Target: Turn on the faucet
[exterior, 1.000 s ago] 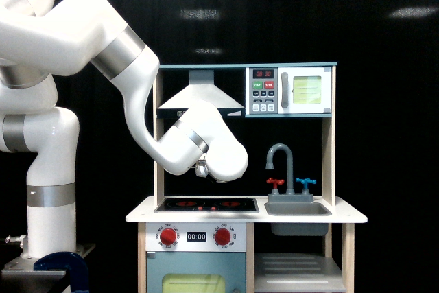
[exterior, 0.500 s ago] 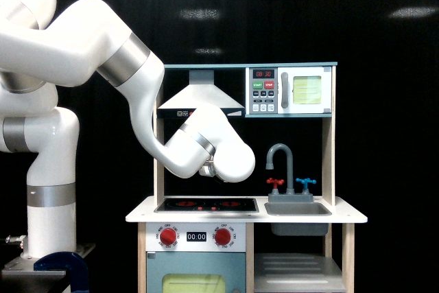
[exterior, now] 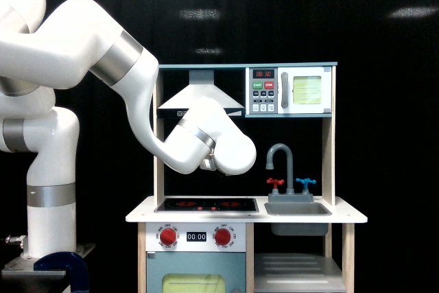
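The faucet (exterior: 281, 159) is a small grey gooseneck tap standing behind the sink, with a red cross handle (exterior: 275, 183) and a blue cross handle (exterior: 305, 184) on its base. My white arm's wrist (exterior: 223, 147) hangs above the stove, left of the spout and a little higher than the handles, with a gap between them. The wrist hides the gripper's fingers. Only a small grey part (exterior: 206, 164) shows beneath it, so I cannot see how the jaws stand.
The toy kitchen has a white counter (exterior: 140, 212), a black hob (exterior: 206, 204), a grey sink (exterior: 298, 208), a hood (exterior: 200, 97) and a microwave (exterior: 289, 90) overhead. Wooden posts (exterior: 328, 162) flank the sink. Two red stove knobs (exterior: 168, 236) sit on the front.
The wrist has moved slightly up. The faucet handles have not moved.
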`<state>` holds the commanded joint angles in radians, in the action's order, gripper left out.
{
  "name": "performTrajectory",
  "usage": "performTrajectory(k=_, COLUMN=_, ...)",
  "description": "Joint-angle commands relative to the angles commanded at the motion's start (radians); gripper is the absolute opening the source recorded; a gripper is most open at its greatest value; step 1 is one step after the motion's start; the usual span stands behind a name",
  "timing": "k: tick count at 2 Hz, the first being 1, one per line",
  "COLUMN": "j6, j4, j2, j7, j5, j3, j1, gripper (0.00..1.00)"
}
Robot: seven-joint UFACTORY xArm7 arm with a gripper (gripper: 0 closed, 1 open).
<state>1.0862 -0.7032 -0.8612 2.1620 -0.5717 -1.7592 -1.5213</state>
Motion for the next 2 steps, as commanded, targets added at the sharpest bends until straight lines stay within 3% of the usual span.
performTrajectory(k=1, j6=-0.211, j4=0.052, j2=-0.104, j7=-0.037, j5=-0.015, j3=0.045, j1=-0.116, gripper=1.0)
performTrajectory(k=2, j6=-0.418, j4=-0.011, j2=-0.231, j7=-0.069, j5=-0.01, j3=0.018, j1=-0.357, gripper=1.0)
